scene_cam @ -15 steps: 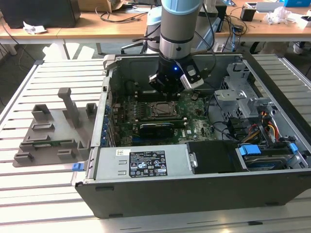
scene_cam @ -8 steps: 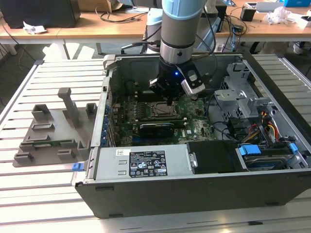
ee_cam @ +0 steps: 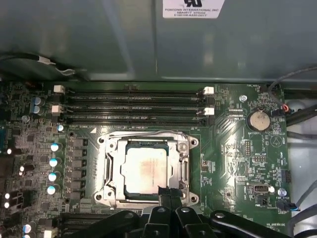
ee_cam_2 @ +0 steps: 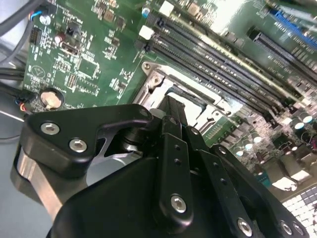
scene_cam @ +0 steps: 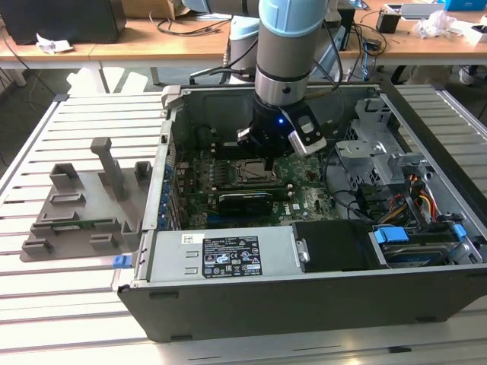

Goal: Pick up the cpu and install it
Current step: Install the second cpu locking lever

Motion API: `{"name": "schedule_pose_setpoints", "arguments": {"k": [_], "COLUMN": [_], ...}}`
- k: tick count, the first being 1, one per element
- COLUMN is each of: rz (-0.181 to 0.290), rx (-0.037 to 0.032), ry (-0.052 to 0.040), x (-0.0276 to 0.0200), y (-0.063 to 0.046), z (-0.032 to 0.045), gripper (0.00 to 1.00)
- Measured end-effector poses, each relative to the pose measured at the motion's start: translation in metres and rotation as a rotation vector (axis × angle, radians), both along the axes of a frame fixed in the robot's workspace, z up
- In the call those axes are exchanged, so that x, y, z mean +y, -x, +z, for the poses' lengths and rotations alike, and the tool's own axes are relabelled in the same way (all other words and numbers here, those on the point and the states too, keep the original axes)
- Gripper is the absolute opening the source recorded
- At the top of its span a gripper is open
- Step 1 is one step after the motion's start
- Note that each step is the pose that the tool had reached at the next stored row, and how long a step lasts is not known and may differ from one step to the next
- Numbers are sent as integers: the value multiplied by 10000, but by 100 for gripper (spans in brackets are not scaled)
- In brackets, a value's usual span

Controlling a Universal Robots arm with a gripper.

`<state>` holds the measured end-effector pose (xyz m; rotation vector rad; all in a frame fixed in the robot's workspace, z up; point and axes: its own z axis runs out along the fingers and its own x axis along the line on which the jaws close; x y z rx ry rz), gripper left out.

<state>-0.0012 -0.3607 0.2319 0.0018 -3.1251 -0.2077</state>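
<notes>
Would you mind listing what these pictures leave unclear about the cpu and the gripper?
- The gripper: its fingertips are hard to make out in the exterior view.
- The cpu: whether it is fully seated is unclear in the first wrist view.
- The socket: the arm covers part of it in the exterior view.

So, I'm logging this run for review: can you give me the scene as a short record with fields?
setting: open PC case on a slatted table
cpu: lying flat inside the socket frame on the motherboard
gripper: low over the socket's edge, tip beside the cpu
grip: holding nothing
memory slots: one filled, the rest unfilled
outside case: grey fixture at the exterior view's left
</notes>
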Motion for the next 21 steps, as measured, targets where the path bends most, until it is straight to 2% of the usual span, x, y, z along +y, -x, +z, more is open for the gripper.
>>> {"name": "schedule_pose_setpoints", "arguments": {"k": [2,17,21], "rz": [0,-2,0], "rx": [0,0,0], "ry": [1,0,1], "x": [-38,-240,-249], "y": [0,1,13], "z": [0,-11,-15], "gripper": [11,11,11]}}
